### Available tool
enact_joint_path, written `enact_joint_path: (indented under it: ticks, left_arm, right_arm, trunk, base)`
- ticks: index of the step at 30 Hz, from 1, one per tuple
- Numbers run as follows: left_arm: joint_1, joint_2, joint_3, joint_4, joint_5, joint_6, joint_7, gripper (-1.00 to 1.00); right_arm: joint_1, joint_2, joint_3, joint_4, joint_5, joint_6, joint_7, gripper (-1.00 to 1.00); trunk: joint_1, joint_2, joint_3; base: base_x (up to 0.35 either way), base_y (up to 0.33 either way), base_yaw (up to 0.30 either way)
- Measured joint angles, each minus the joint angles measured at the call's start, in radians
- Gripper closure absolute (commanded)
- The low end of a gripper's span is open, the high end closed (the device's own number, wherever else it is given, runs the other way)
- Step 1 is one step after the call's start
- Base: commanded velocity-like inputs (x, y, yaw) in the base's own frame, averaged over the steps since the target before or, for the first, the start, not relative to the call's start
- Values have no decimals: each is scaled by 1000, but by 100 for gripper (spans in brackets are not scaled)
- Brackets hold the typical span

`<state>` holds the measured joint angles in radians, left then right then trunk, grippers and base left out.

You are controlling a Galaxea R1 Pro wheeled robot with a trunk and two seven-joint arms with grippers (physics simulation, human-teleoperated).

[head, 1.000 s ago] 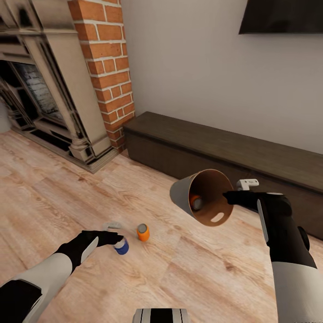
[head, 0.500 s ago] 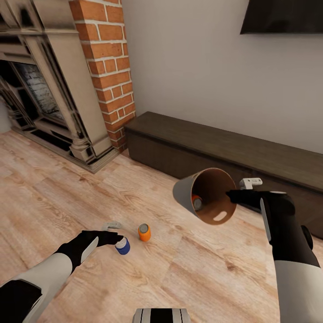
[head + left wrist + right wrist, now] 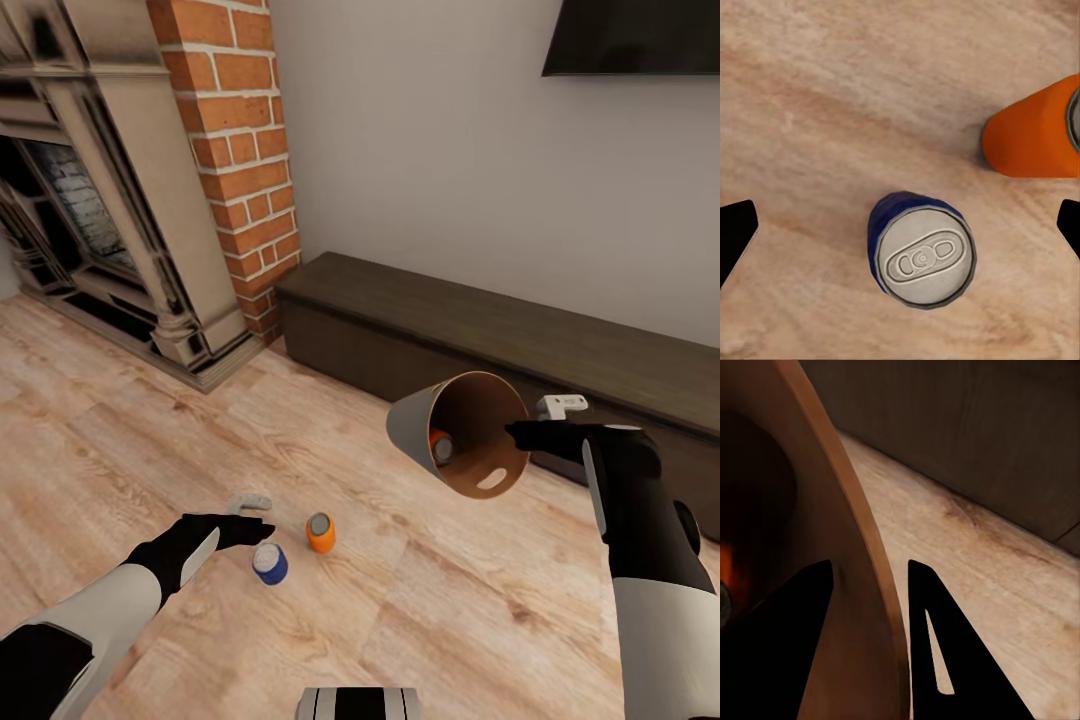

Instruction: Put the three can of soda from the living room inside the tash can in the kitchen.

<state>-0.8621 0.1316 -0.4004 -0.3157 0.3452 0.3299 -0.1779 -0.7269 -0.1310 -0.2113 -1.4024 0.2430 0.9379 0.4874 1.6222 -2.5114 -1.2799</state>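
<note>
From the head view, the blue can (image 3: 269, 564) stands upright on the floor (image 3: 450, 620) just below the left hand (image 3: 243, 523); the right hand (image 3: 522, 435) pinches the tilted trash can (image 3: 415, 432). Left wrist view: fingers spread wide, blue can (image 3: 921, 250) centred between them, axis pointing up at the hand.

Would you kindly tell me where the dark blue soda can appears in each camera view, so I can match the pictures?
Head view: the dark blue soda can stands upright on the wood floor, lower left of centre, just beyond the left claw.
Left wrist view: the can sits seen from above, grey top showing, between the open fingertips.
Right wrist view: not in it.
Shared landmark: the orange soda can standing beside it.
</note>
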Motion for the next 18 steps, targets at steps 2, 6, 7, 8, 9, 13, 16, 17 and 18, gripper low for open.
enact_joint_path:
  ticks: [2, 6, 7, 8, 9, 13, 16, 17, 18]
  left_arm:
    - [0, 0, 0, 0, 0, 0, 0, -100]
    - [0, 0, 0, 0, 0, -6, 0, -100]
    - [0, -1, 0, 0, 0, -12, 0, -100]
    - [0, -1, 0, 0, 0, -14, 0, -100]
    - [0, -1, -1, 0, 0, -17, 0, -100]
    - [0, -1, -1, 0, 0, -22, 1, -100]
    - [0, -1, -1, 0, 0, -23, 1, -100]
    - [0, -1, -1, 0, 0, -23, 1, -100]
    - [0, -1, -1, 0, 0, -23, 1, -100]
  right_arm:
    - [0, 0, 1, 1, -5, -1, 0, 100]
    - [2, 0, 1, 4, -3, -5, 0, 100]
    - [3, 0, 0, 5, -3, -6, 1, 100]
    - [4, 0, 0, 6, -3, -7, 1, 100]
    - [4, 0, 0, 7, -4, -8, 1, 100]
    - [6, 0, 0, 8, -7, -8, 2, 100]
    - [6, 0, -1, 9, -1, -10, 2, 100]
    - [6, 0, -1, 9, -1, -10, 2, 100]
    - [6, 0, -1, 9, -2, -10, 2, 100]
  trunk:
    - [0, 0, 0]
    - [0, 0, 0]
    - [0, 0, 0]
    - [0, 0, 0]
    - [0, 0, 0]
    - [1, 0, -8]
    - [2, -1, -19]
    - [3, -1, -23]
    - [3, -2, -27]
  base:
    - [34, 0, 0]
    - [13, 0, 0]
    - [6, 0, 0]
    - [4, 0, 0]
    - [2, 0, 0]
    - [1, 0, 0]
    - [0, 0, 0]
    - [0, 0, 0]
    - [0, 0, 0]
